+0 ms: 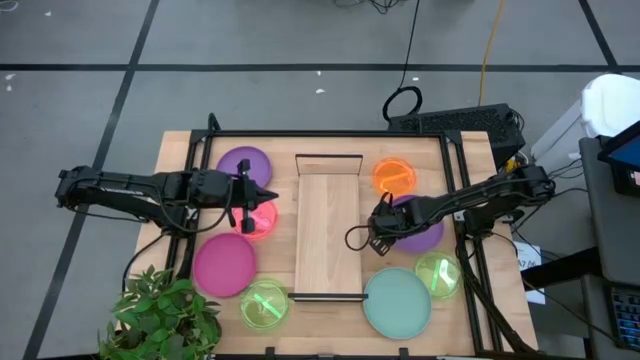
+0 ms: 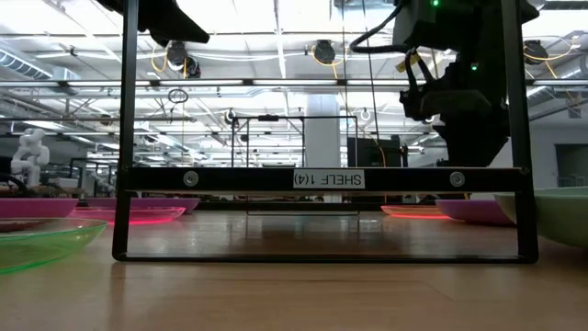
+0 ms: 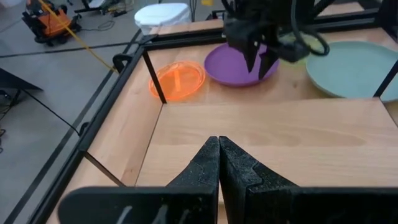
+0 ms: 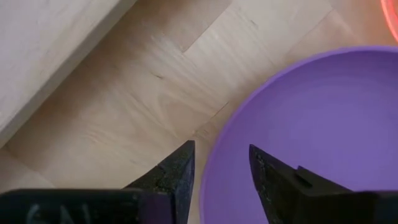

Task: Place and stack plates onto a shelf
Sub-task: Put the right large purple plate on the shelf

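Right gripper (image 4: 221,163) fingers apart astride the near rim of a purple plate (image 4: 317,130) lying on the table (image 4: 155,93), left gripper (image 3: 219,163) pinched shut and empty, shelf (image 1: 328,225) between them bare, all plates unplaced.

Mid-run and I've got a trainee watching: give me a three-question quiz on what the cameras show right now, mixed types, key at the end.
1. True or false: a plate already lies on the shelf.
2. Multiple choice: the right gripper is open over the rim of which plate? A) orange B) purple C) pale teal
3. Fill in: the left gripper is ____, over the pink-red plate.

Key:
1. False; the shelf board is bare.
2. B; the purple plate to the right of the shelf, with one finger on each side of its rim.
3. Shut; its fingers meet and hold nothing.
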Robot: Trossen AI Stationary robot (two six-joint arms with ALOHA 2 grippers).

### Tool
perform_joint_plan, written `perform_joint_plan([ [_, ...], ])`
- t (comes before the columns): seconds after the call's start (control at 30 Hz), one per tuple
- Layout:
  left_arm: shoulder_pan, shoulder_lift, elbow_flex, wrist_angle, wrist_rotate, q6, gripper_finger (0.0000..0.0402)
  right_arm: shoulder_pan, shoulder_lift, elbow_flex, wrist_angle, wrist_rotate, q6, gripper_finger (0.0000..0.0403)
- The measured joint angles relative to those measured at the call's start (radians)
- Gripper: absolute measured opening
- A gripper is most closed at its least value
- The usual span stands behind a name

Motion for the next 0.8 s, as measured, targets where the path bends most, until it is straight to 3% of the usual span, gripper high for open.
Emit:
perform_joint_plan([
  [0.53, 0.000, 0.000, 0.000, 0.008, 0.000, -0.001, 0.0003, -0.039, 0.022, -0.075, 0.054, -0.044, 0.003, 0.0132],
  [0.8, 0.000, 0.000, 0.000, 0.008, 0.000, -0.001, 0.0003, -0.063, 0.022, -0.113, 0.052, -0.044, -0.014, 0.0110],
])
